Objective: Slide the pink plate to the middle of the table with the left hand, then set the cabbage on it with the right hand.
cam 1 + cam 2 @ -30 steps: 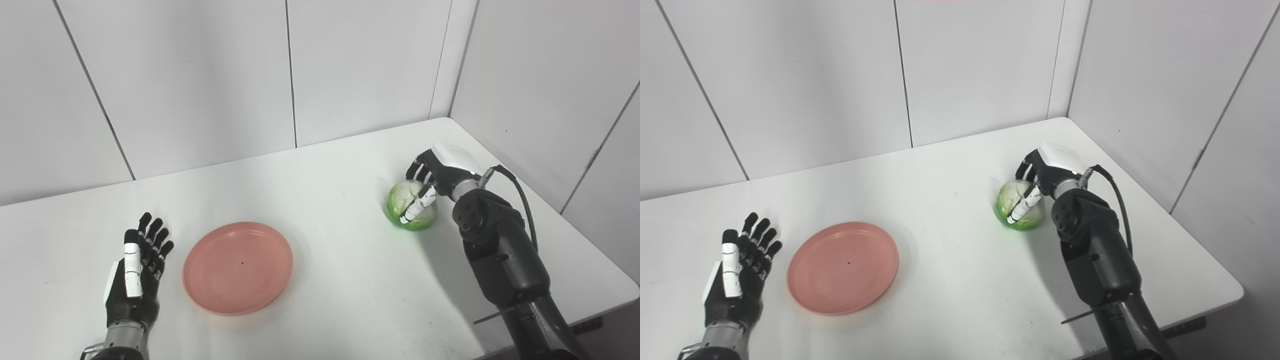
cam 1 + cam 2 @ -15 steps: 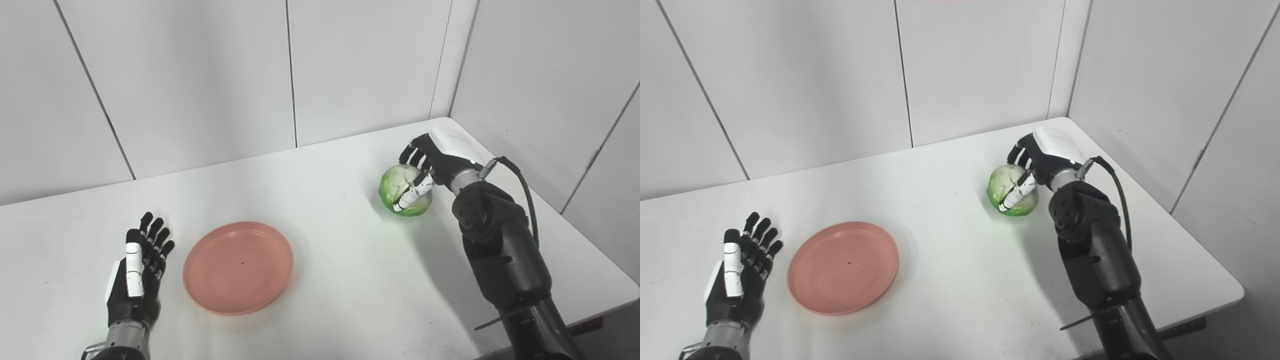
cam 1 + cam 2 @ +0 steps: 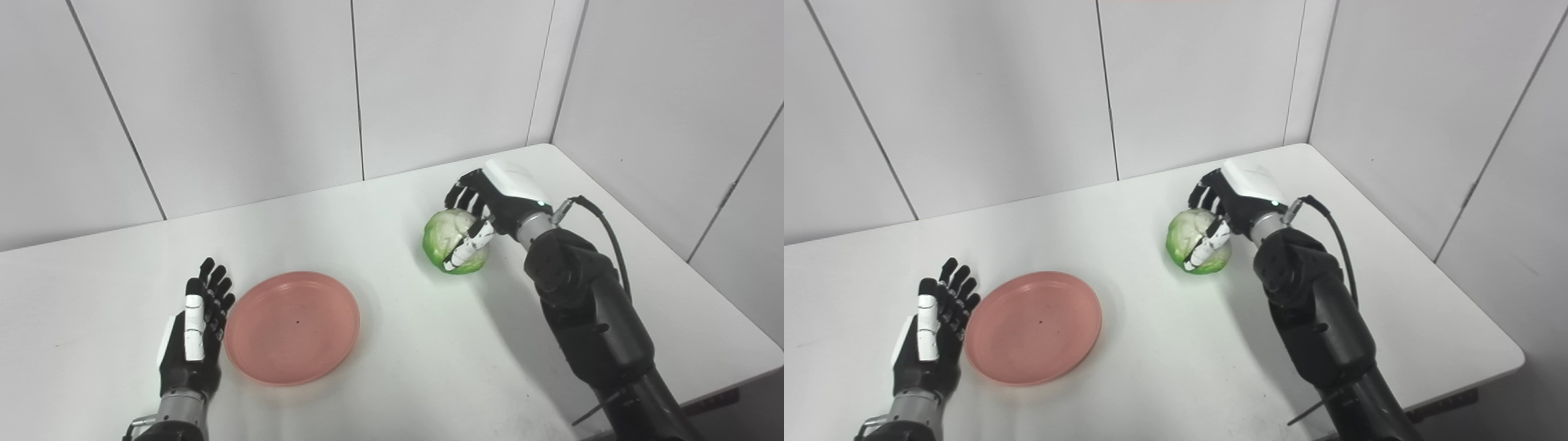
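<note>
Just left of the pink plate (image 3: 291, 327), the left robot hand (image 3: 195, 334) stands edge-on with fingers straight and empty, seemingly set to push its rim. The shallow, smooth plate lies flat on the white surface (image 3: 392, 367). Right of it, the right robot hand (image 3: 490, 205) clasps the round, leafy cabbage (image 3: 450, 245).

Black arms (image 3: 588, 306), white-backed hands, black cable (image 3: 606, 223)

Matt smooth pink plate (image 3: 291, 327), glossy leafy cabbage (image 3: 453, 242), smooth white table (image 3: 392, 367)
</note>
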